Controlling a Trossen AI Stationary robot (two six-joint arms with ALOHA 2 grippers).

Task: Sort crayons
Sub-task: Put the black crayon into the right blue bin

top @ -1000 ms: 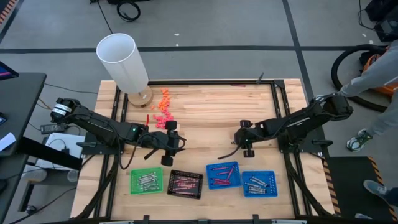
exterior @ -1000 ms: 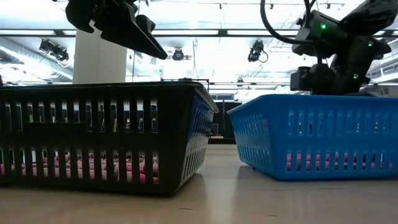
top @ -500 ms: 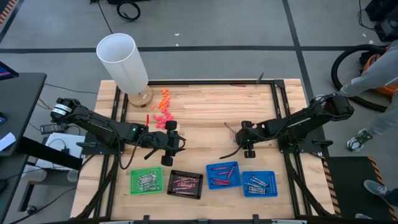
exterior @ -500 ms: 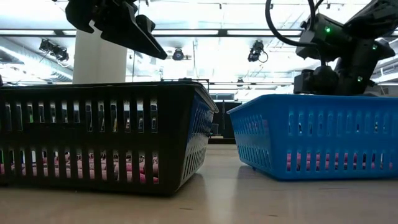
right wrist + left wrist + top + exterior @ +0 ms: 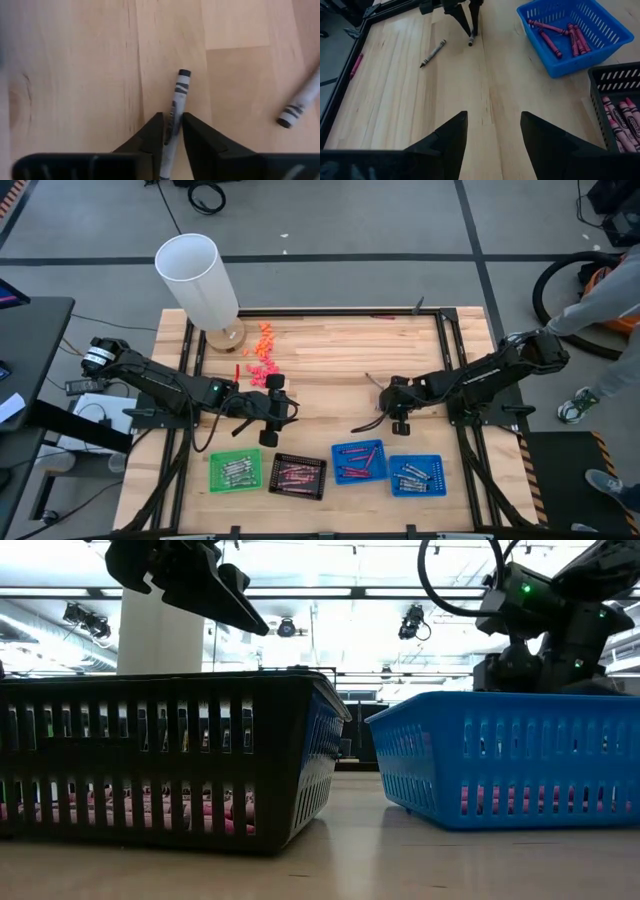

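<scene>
Far left of the high view: the left arm reaches in over the counter (image 5: 330, 350), its left end effector (image 5: 272, 408) parked above the green tray (image 5: 235, 471) and black tray (image 5: 297, 475), fingers apart and empty. No change there over the last second.

Centre-right: the right end effector (image 5: 385, 392) has barely moved and its fingers are drawing together around a grey crayon (image 5: 176, 100) lying flat on the wood. The right wrist view shows the stick between the two pads, its tip projecting beyond them. Judgement: the grasp is still closing and the lift has not begun; this crayon is next for a tray.

A second grey crayon (image 5: 432, 53) lies loose just beside. Sorted crayons sit in the four trays along the lower edge, red ones in the blue tray (image 5: 359, 461).

The right arm extends low from the right edge, wrist pitched down to the counter.
</scene>
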